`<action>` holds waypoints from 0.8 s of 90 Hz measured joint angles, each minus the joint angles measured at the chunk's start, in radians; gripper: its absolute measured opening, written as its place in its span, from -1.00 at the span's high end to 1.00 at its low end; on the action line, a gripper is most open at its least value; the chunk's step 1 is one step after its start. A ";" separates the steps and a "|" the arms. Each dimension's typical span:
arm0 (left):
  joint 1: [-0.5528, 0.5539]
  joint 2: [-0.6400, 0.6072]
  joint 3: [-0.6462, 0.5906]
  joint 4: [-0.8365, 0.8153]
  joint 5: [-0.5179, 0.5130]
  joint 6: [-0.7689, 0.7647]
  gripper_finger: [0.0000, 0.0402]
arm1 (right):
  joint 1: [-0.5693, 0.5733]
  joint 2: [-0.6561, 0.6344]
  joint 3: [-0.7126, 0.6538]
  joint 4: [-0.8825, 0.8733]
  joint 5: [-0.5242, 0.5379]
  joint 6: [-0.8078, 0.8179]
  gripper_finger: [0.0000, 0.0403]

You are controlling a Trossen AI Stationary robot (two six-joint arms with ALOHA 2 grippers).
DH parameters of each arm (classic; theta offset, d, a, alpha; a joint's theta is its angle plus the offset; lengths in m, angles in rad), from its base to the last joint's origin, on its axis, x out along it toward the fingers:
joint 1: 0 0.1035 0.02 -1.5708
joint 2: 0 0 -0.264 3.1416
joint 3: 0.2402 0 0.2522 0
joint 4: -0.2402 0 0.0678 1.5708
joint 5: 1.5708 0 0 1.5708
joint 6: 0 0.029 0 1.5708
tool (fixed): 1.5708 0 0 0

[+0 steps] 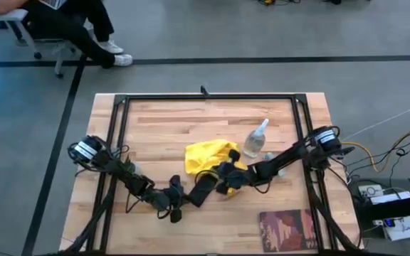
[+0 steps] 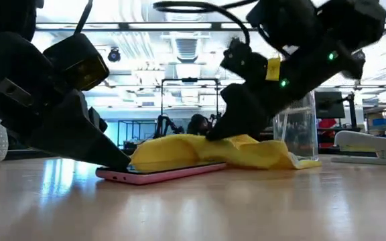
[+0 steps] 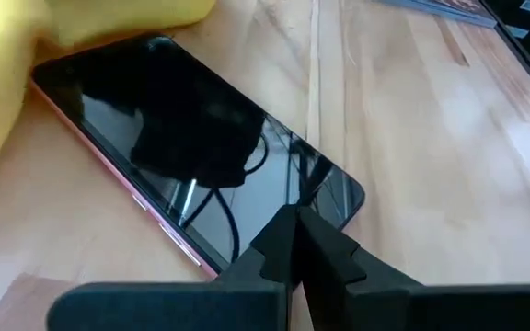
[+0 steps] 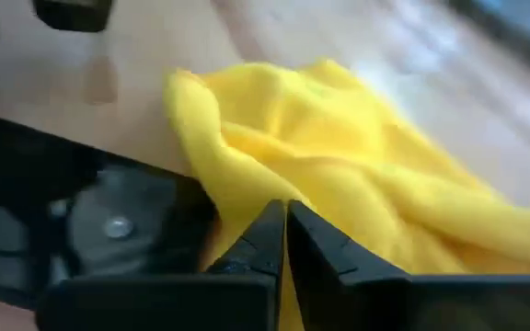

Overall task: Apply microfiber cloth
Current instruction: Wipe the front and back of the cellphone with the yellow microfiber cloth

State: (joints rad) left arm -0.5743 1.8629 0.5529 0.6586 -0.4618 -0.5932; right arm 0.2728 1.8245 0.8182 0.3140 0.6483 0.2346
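Note:
A black phone (image 3: 182, 138) with a pink rim lies flat on the wooden table (image 1: 162, 121). The bright yellow microfiber cloth (image 1: 208, 155) lies bunched behind it, its near edge against the phone's far end (image 2: 179, 150). My left gripper (image 3: 294, 216) is shut, with its tips on the phone's near end. My right gripper (image 4: 286, 210) is shut in the cloth, just beyond the phone. My left gripper presses its shut fingertips on the phone's near end (image 3: 325, 193), by the screen's corner. The fingers slant down from the table's near left (image 2: 116, 159). The phone stays flat on the table. My right gripper has its fingertips closed on a raised fold of the cloth (image 4: 274, 188), near the cloth's near edge. The fingers slant down from the table's right (image 2: 230, 127). The cloth lies slack on the table; how many layers are caught I cannot tell.
A clear spray bottle (image 1: 256, 139) stands just right of the cloth, close to my right arm. A dark red book (image 1: 287, 231) lies at the table's near right corner. A black frame (image 1: 119, 142) rims the table. A person sits beyond the far left edge (image 1: 70, 28).

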 joint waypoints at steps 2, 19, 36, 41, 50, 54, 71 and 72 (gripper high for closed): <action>0.000 0.000 0.000 -0.004 0.000 -0.001 1.00 | 0.000 -0.011 0.000 -0.023 0.009 0.002 1.00; 0.000 0.000 0.000 -0.008 0.000 -0.003 1.00 | -0.022 -0.030 -0.025 -0.156 0.024 0.091 1.00; 0.001 -0.001 0.000 -0.028 0.000 -0.004 1.00 | -0.007 0.045 -0.022 -0.021 -0.153 0.110 1.00; 0.001 -0.007 0.000 -0.043 0.000 -0.023 1.00 | 0.006 0.058 -0.023 0.043 -0.211 0.102 1.00; 0.001 -0.043 0.000 -0.120 0.015 -0.050 1.00 | 0.029 0.071 -0.018 0.140 -0.254 0.095 1.00; 0.001 -0.062 0.000 -0.162 0.017 -0.055 1.00 | 0.037 0.071 -0.009 0.151 -0.256 0.089 1.00; 0.008 -0.172 -0.003 -0.303 -0.022 -0.020 1.00 | 0.041 0.071 0.026 0.152 -0.293 0.030 1.00; 0.009 -0.177 -0.003 -0.305 -0.023 -0.015 1.00 | 0.039 0.073 0.026 0.153 -0.292 0.030 1.00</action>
State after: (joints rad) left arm -0.5657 1.6864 0.5497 0.3536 -0.4851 -0.6085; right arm 0.3119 1.8979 0.8441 0.4675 0.3566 0.2644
